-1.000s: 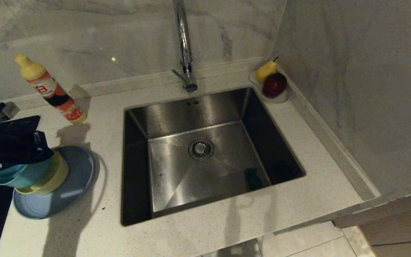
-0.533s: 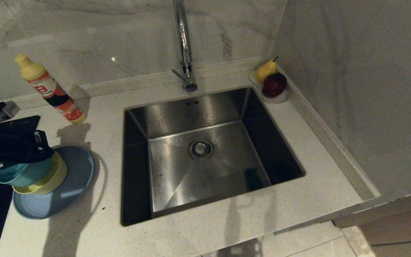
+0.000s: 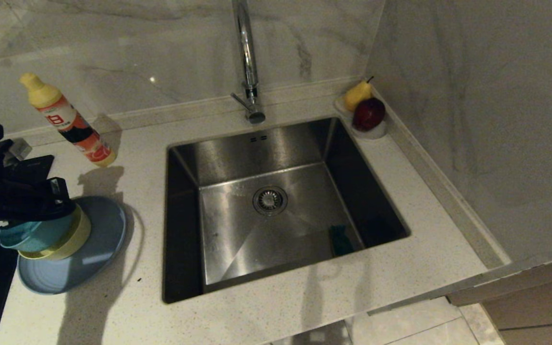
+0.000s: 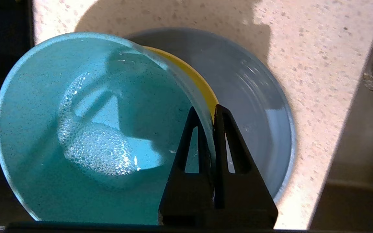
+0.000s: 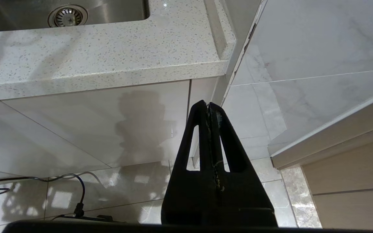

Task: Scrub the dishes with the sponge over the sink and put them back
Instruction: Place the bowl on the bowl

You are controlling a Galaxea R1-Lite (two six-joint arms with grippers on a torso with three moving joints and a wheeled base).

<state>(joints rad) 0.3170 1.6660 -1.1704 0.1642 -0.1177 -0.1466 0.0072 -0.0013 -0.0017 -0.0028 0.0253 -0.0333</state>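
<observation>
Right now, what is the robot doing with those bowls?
The left gripper is pinching the rim of the teal bowl, which has soapy foam inside. That bowl sits in the yellow bowl, on the blue-grey plate, on the counter left of the sink. The sponge lies in the sink's near right corner. The right gripper hangs shut above counter height, holding nothing.
</observation>
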